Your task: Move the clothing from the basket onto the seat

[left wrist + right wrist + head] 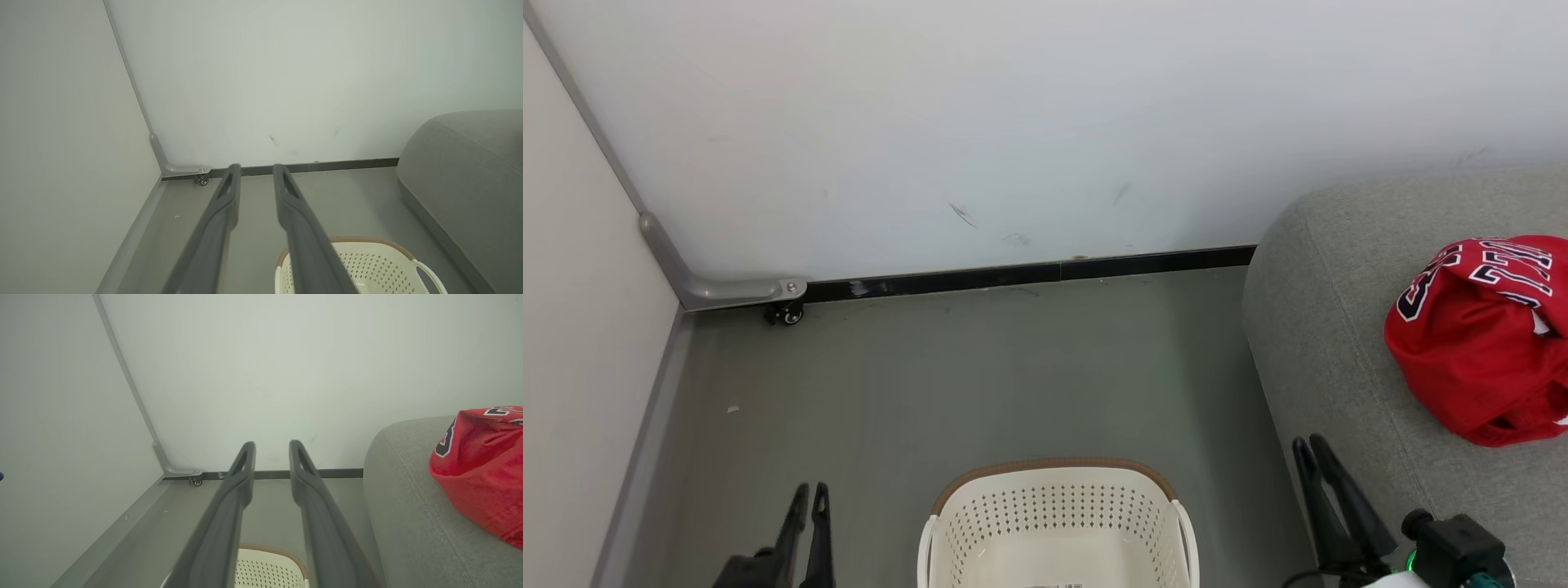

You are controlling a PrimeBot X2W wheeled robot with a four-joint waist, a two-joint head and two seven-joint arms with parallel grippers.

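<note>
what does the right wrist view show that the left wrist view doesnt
Right wrist view, beyond the left: a red jersey with dark lettering lying on the grey seat, and the right gripper, jaws apart and empty.
Left wrist view, beyond the right: the white side handle of the basket, and the left gripper, jaws also apart and empty.
Both: the seat, the cream perforated basket with its brown rim, the grey floor, the white wall, and the corner bracket with its small caster.
</note>
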